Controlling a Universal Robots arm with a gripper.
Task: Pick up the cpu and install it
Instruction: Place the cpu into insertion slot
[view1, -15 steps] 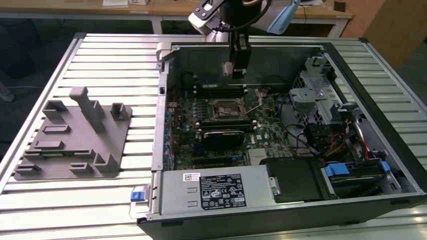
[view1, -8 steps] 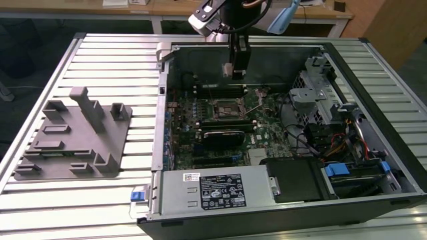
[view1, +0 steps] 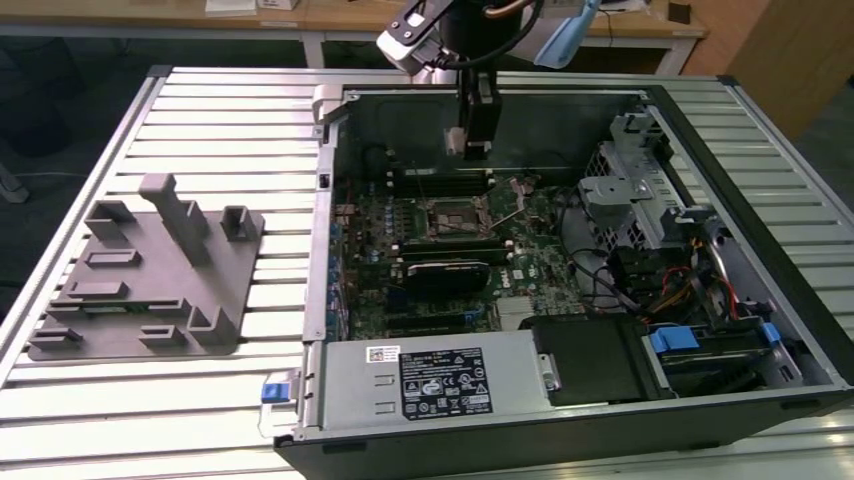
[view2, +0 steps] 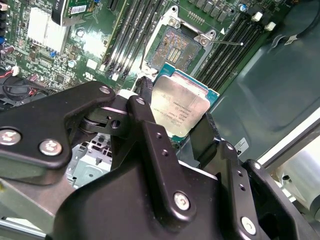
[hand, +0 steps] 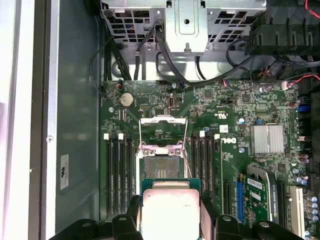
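Just above the open socket (hand: 161, 172), the gripper (hand: 171, 212) hangs — fingers (hand: 135, 207) clamped on the cpu (hand: 170, 205) by its edges, level, probably to meet it squarely.

cpu (view2: 180, 107): silver metal lid, soft sheen
gripper (view2: 172, 117): matt black, smooth
fixture tray (view1: 147, 280): grey matt plastic
table (view1: 200, 120): ribbed pale metal
motherboard (hand: 235, 125): glossy green
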